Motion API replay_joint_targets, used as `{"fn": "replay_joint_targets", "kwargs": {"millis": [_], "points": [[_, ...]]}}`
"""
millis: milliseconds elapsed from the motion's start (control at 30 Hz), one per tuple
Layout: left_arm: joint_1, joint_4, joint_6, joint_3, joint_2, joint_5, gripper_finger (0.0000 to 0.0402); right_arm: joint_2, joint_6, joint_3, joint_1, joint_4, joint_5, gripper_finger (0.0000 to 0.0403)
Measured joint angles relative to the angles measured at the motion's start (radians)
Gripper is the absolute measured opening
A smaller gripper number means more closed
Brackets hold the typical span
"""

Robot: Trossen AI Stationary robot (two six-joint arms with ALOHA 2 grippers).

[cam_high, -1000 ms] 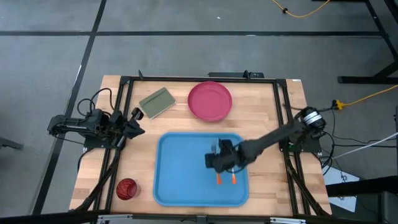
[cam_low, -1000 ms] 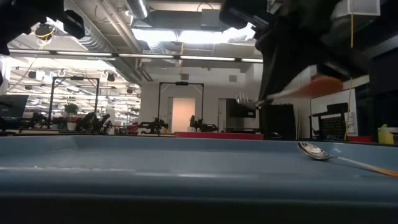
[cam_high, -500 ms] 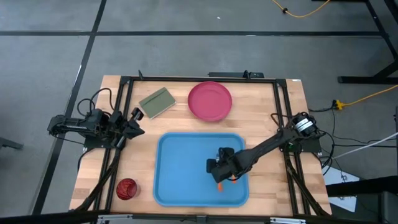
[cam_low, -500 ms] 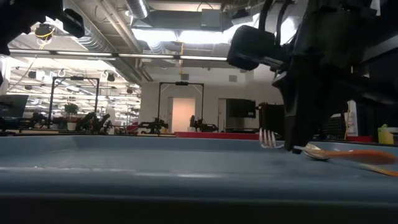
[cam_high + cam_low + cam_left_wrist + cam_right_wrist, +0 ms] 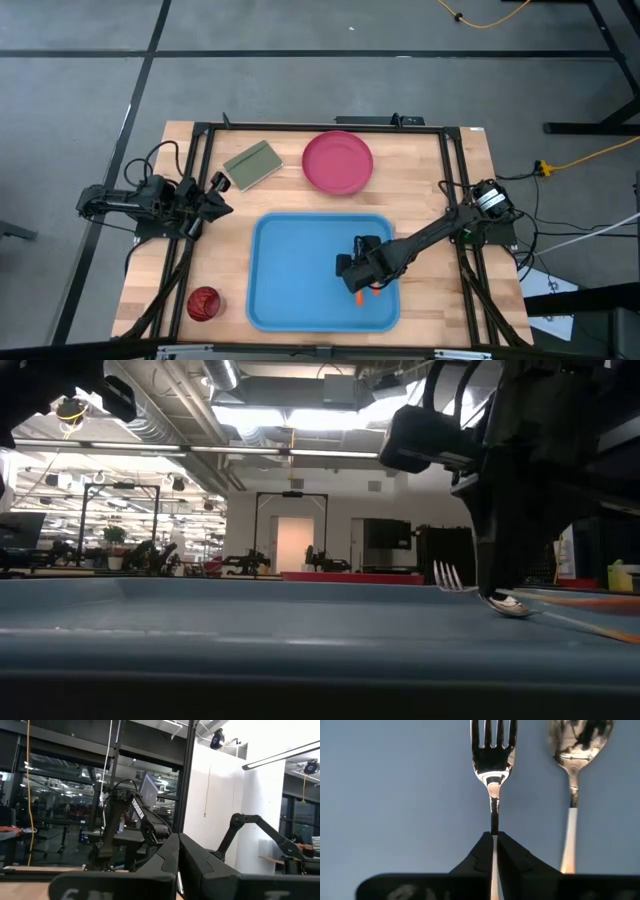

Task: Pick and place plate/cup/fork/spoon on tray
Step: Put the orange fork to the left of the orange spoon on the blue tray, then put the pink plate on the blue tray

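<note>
The blue tray (image 5: 290, 270) lies at the table's near middle. My right gripper (image 5: 362, 275) is low over its right part and just starting to open on the fork (image 5: 493, 755), which has silver tines and an orange handle (image 5: 360, 295). The spoon (image 5: 577, 745) lies on the tray floor right beside the fork; its handle shows orange toward its end (image 5: 376, 288). The pink-red plate (image 5: 338, 162) rests on the table beyond the tray. The dark red cup (image 5: 204, 302) stands left of the tray. My left gripper (image 5: 215, 195) is shut and empty at the table's left. My right gripper has the fork's thin metal stem (image 5: 494, 822) between its two fingers, behind the tines. The fingers come from above, pointing down. The fork lies about level and low over the tray floor, tines (image 5: 447, 574) toward the far edge; whether it rests on the tray I cannot tell.
An olive-green notebook (image 5: 252, 165) lies at the far left of the table, beside the plate. A black frame rail (image 5: 455, 190) runs along the table's right side.
My right gripper has gone down and a little toward the near edge with the fork. The fork, held tilted with its handle up a second ago, is now level and low beside the spoon. The gripper is just starting to open on it.
</note>
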Motion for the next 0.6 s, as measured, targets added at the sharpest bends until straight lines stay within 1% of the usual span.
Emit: {"fn": "replay_joint_targets", "kwargs": {"millis": [167,600], "points": [[0.000,0.000,0.000,0.000,0.000,0.000,0.0000,0.000,0.000,0.000,0.000,-0.038,-0.039,0.0040],[0.000,0.000,0.000,0.000,0.000,0.000,0.0000,-0.001,-0.003,0.000,-0.002,-0.052,-0.039,0.0045]]}}
